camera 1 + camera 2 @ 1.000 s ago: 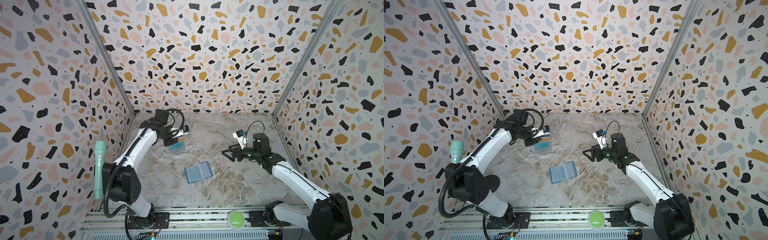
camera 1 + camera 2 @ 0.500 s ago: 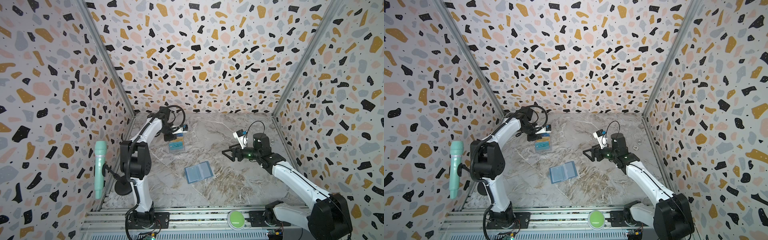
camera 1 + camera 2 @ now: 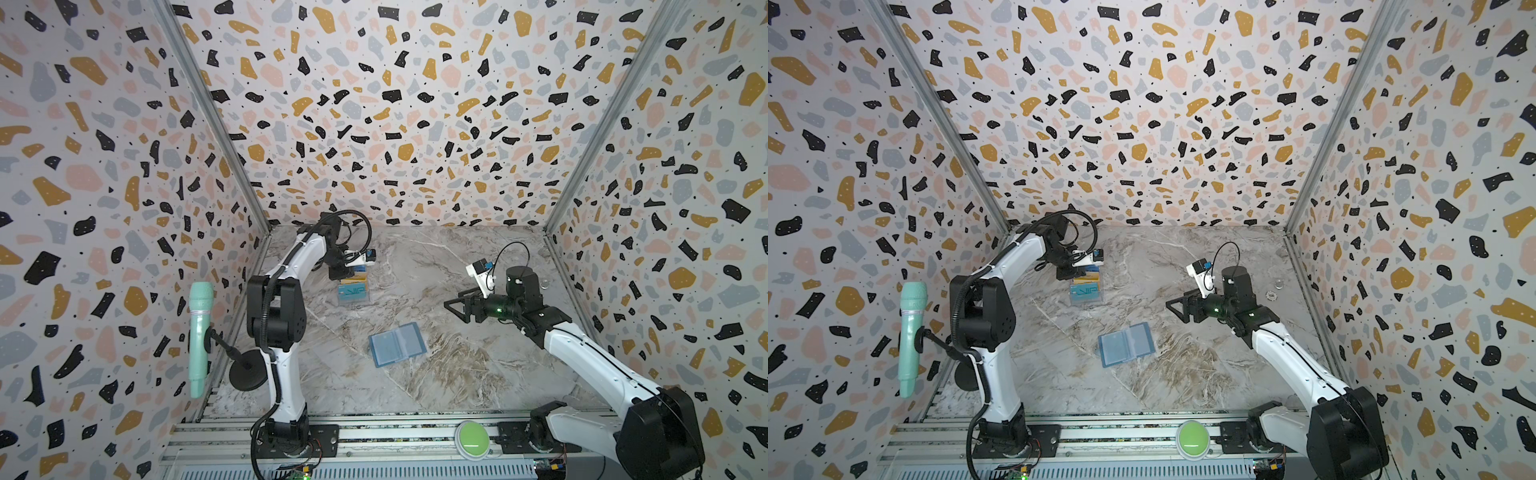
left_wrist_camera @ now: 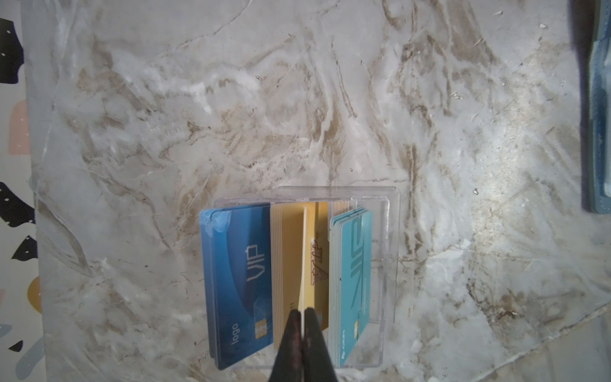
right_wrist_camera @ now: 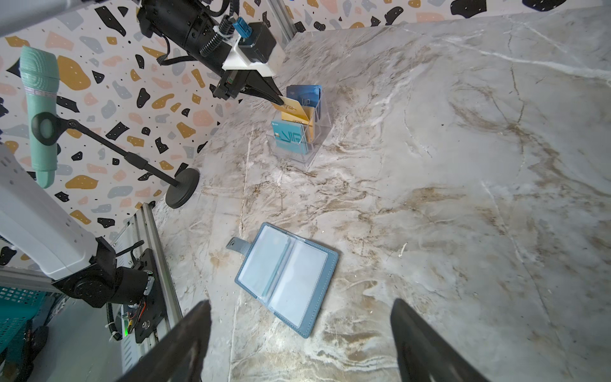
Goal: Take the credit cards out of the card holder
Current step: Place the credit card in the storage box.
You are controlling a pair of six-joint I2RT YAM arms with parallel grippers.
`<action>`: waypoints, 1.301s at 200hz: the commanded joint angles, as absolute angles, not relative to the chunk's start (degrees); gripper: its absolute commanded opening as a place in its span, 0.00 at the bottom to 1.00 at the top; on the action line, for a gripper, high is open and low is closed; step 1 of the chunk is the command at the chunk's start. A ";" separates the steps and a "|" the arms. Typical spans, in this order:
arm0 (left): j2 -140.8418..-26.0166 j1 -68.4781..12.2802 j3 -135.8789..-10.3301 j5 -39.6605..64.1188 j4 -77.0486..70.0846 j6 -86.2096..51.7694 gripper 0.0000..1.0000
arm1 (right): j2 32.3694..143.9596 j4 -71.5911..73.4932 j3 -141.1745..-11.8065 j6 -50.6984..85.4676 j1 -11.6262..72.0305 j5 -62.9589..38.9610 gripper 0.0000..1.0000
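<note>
— Marble tabletop (image 3: 457, 249), terrazzo walls (image 3: 395, 104) on three sides. What could be spoiled from here?

— Taken from the near edge outward: the card holder (image 3: 397, 344) is laid open and flat at mid-table, pinned by nothing. It could be dragged or flipped shut if a sleeve is tugged one-handed. At two o'clock from it the right gripper (image 3: 451, 306) is held above the marble, jaws spread wide, nothing between them. At that spread a descent could be landed on the spine rather than on a sleeve edge.

— And farther back?

— At eleven o'clock from the holder the left gripper (image 4: 302, 312) is clenched on a gold card (image 4: 303, 258), which stands proud of its stack in the clear case (image 4: 386, 264). That case looks light; it could be tipped or pushed along if the card is not lowered straight. The credit cards (image 4: 238, 264), blue and teal, are packed either side of the gold ones and could be spilled.

— Are cards left in the holder?

— That cannot be settled: the sleeves (image 5: 297, 281) look pale, possibly empty, in the right wrist view.

— Counts, near to far?

— One green button (image 3: 471, 444) near six o'clock; one microphone (image 3: 200, 336) at nine; one holder; two grippers; one case; three stacks in it, blue, gold and teal.
</note>
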State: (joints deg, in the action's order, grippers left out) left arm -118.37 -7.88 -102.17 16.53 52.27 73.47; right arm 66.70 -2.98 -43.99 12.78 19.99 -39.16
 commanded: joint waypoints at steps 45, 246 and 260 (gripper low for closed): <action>-119.34 -7.53 -100.42 16.02 50.16 72.98 0.00 | 66.37 -3.10 -44.47 12.74 19.76 -39.43 0.85; -120.62 -7.49 -99.85 15.38 47.55 67.76 0.23 | 66.04 -2.51 -43.95 13.16 19.76 -39.19 0.85; -120.51 -7.51 -99.89 15.53 47.70 67.76 0.23 | 66.11 -2.49 -43.89 13.15 19.74 -39.20 0.85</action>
State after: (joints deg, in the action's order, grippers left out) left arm -119.42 -7.79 -99.44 14.50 47.68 68.29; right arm 66.70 -2.96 -43.99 12.82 19.92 -39.13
